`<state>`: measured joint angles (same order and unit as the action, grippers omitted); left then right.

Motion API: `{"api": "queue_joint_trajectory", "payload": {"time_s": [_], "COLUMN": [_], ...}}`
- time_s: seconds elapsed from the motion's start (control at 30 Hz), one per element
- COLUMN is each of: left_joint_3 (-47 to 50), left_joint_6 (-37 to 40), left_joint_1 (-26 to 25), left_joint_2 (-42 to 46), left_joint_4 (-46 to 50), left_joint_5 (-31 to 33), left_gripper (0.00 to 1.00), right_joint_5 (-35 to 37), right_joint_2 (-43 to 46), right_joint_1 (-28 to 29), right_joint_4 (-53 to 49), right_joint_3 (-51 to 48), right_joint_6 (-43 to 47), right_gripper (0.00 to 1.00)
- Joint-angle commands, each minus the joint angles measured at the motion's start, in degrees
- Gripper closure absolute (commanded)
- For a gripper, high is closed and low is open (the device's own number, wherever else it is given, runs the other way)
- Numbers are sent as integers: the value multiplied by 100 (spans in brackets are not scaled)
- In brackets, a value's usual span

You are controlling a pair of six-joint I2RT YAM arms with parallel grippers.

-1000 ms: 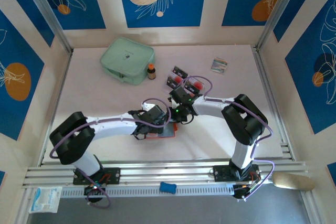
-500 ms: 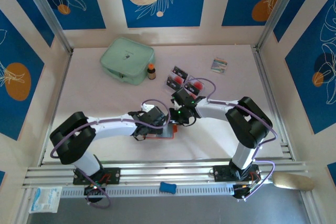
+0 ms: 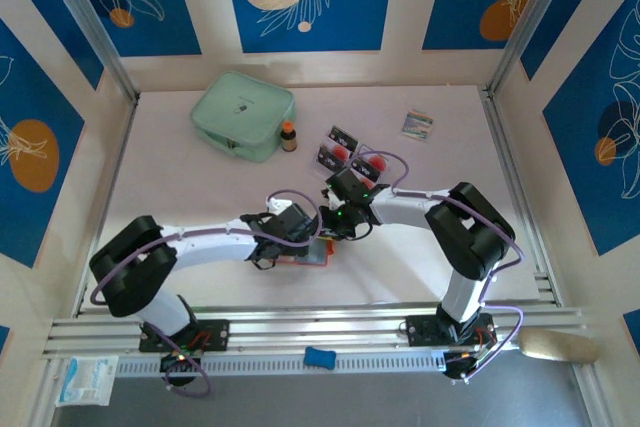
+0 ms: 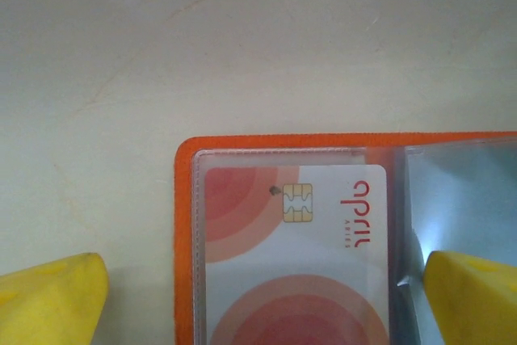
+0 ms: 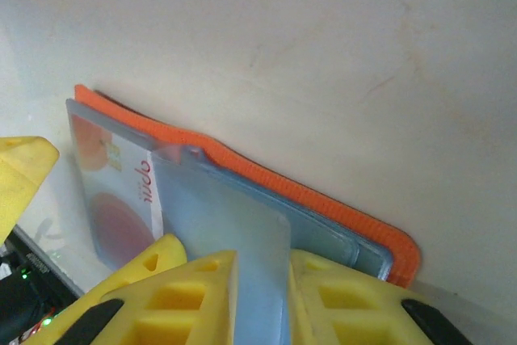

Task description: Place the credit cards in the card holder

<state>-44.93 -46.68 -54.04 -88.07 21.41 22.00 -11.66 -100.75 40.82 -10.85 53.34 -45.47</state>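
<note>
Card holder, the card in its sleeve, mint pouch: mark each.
card holder [image 4: 184, 240], left wrist view, orange left border.
card [image 4: 323, 252], left wrist view, white face under clear sleeve.
mint-green pouch [image 3: 242, 114], top external view, middle of lid.

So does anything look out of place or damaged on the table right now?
Nothing stands out. The card holder lies open, with a pale card sitting square in its clear sleeve. The other credit cards lie loose on the table, none visibly bent or damaged from here.
</note>
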Motion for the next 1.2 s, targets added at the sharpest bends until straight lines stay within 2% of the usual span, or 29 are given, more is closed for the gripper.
{"api": "queue_joint_trajectory", "payload": {"time_s": [0.0, 0.23, 0.4, 0.47, 0.93, 1.17], "left_joint_3": [71, 128, 306, 433, 947, 1070], "left_joint_6": [-65, -86, -87, -79, 2, 4], "left_joint_1": [-36, 23, 160, 241, 776, 933], "left_joint_2": [343, 933, 1421, 1658, 2824, 3031], "left_joint_4": [246, 397, 481, 478, 783, 961], "left_joint_5": [154, 228, 225, 169, -81, -161], "left_gripper": [0, 0, 0, 0, 0, 0], "right_joint_5": [-355, -276, -147, -100, -71, -31], "right_joint_2": [25, 219, 77, -91, -1418, -1259], "right_joint_1": [38, 236, 448, 534, 935, 902], "right_joint_4": [-38, -296, -465, -517, -690, -724], "right_joint_3": [194, 492, 836, 1025, 2296, 2299], "right_joint_6": [-90, -189, -292, -342, -647, -711], "right_gripper": [77, 76, 58, 54, 49, 44]}}
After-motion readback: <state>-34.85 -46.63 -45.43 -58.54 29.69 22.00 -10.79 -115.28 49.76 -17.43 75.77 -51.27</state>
